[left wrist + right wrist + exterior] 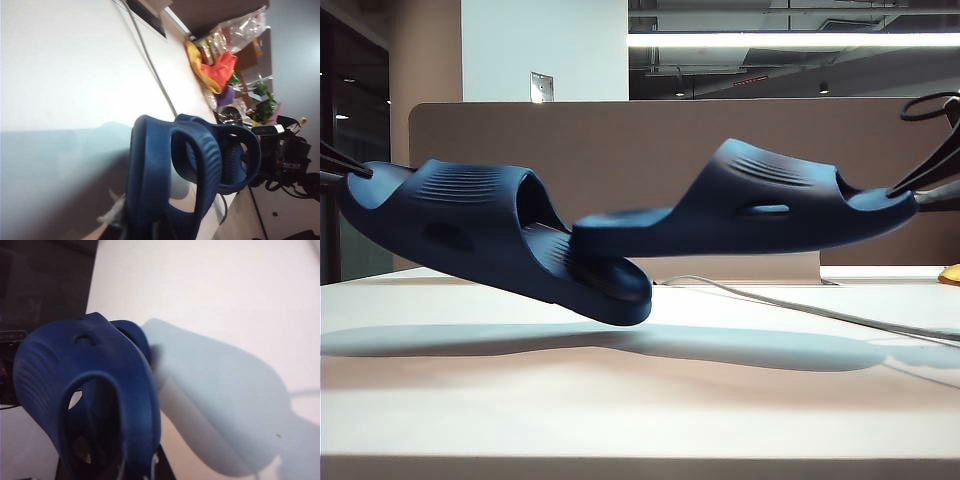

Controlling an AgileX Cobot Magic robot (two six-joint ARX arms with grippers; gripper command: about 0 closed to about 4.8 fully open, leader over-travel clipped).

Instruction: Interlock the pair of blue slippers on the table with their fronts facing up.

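Observation:
Both blue slippers hang in the air above the table [620,400]. My left gripper [345,168] is shut on the toe of the left slipper [470,220], whose heel dips towards the tabletop. On the right, my right gripper [920,180] is shut on the toe of the other slipper [760,210]. That slipper's heel lies over the left one's sole, just behind its strap. In the left wrist view the held slipper [150,170] fills the foreground above the gripper [145,232], with the other slipper [235,155] behind. The right wrist view shows its slipper [85,370] over the gripper [135,472].
A brown partition panel [620,140] stands behind the table. A grey cable [800,305] runs across the far right of the tabletop. A yellow object [950,272] sits at the right edge. Colourful bags and clutter [220,70] lie beyond the table's end.

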